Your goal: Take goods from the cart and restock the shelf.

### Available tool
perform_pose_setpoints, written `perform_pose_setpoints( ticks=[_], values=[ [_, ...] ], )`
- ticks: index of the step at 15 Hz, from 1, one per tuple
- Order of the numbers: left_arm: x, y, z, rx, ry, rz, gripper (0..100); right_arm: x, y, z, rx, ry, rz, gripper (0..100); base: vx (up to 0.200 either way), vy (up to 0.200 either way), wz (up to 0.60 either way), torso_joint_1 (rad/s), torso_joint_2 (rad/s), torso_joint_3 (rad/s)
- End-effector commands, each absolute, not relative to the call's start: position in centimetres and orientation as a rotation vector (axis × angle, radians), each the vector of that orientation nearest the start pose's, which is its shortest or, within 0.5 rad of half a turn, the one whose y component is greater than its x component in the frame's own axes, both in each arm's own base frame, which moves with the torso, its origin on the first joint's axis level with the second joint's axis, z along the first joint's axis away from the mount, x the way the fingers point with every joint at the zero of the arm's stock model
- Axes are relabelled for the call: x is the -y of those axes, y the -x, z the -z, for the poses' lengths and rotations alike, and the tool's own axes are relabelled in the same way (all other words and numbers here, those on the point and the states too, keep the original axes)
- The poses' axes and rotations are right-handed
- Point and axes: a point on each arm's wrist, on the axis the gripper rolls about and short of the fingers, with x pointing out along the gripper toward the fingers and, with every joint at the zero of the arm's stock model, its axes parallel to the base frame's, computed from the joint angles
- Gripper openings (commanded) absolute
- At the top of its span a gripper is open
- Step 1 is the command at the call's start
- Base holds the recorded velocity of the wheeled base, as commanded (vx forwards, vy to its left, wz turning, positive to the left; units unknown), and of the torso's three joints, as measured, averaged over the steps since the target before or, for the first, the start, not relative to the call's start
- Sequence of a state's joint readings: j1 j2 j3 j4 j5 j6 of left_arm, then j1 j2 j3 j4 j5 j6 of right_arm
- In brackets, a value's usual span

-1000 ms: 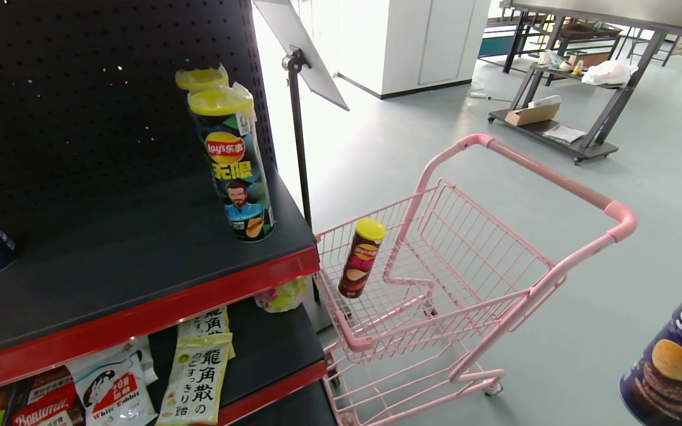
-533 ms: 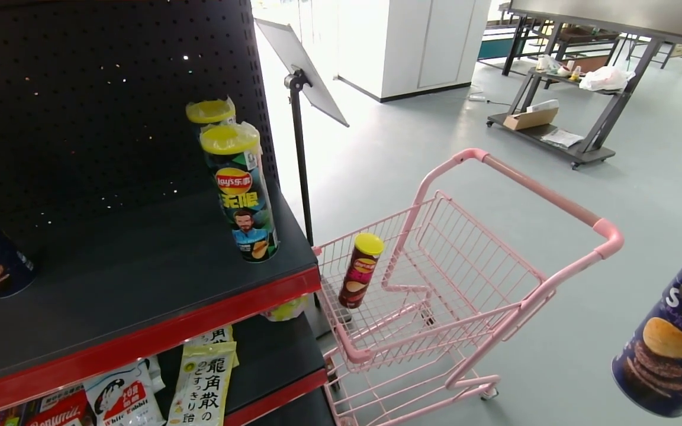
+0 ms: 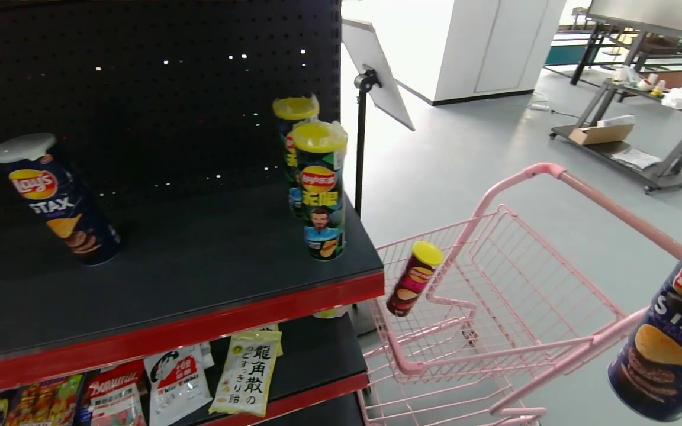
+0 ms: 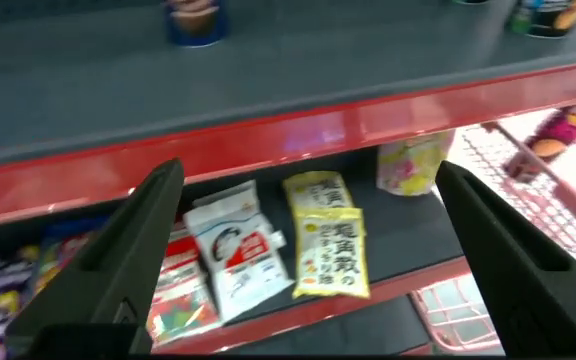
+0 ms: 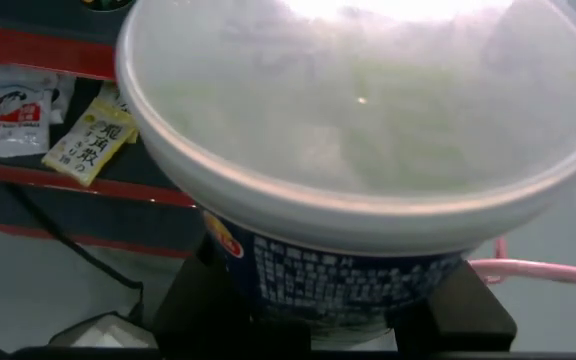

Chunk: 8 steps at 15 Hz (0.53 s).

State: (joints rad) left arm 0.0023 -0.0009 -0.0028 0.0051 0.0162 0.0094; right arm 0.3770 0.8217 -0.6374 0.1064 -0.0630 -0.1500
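One blue can (image 3: 666, 349) sits clamped in the right gripper (image 5: 338, 305) beside the cart (image 3: 607, 201)

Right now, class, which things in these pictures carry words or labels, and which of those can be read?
Blue can on the shelf: big label lettering, readable.
Held blue can: same lettering, partly cut off.
Front yellow-lidded can: logo and characters, readable.
Maroon can in the cart: too small.
Yellow packet: large characters readable.
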Motion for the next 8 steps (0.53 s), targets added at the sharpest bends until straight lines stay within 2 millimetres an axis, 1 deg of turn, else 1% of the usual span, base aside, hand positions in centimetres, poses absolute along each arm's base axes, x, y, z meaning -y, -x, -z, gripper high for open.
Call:
perform_pose_setpoints(
  ticks=[1,2,3,5,7,8],
  values=[
    [0.0,2.3,-7.6,-0.003,-0.009,-0.02,100,-2.7,-7.3,-23.0,-0.263,0.212,-0.333,0,0.0,0.0,0.6,0.002,0.0,0.002],
    [0.0,2.3,-7.6,-0.002,-0.009,-0.02,100,-2.7,-7.1,-22.8,-0.266,0.213,-0.332,0,0.0,0.0,0.6,0.002,0.0,0.002],
    [0.0,2.3,-7.6,-0.002,-0.009,-0.02,100,-2.6,-7.0,-22.4,-0.274,0.216,-0.333,0,0.0,0.0,0.0,0.0,0.0,0.0],
    [0.0,2.3,-7.6,-0.002,-0.009,-0.02,100,-2.2,-6.0,-22.0,-0.248,0.212,-0.325,0,0.0,0.0,0.0,0.0,0.0,0.0],
    [0.0,2.3,-7.6,-0.002,-0.009,-0.02,100,-1.4,-3.6,-20.9,-0.189,0.193,-0.363,0,0.0,0.2,0.0,0.0,0.01,-0.002],
    [0.0,2.3,-7.6,-0.002,-0.009,-0.018,100,-1.2,-3.1,-20.2,-0.179,0.189,-0.383,0,0.0,0.2,0.0,-0.002,0.0,0.002]
  ],
)
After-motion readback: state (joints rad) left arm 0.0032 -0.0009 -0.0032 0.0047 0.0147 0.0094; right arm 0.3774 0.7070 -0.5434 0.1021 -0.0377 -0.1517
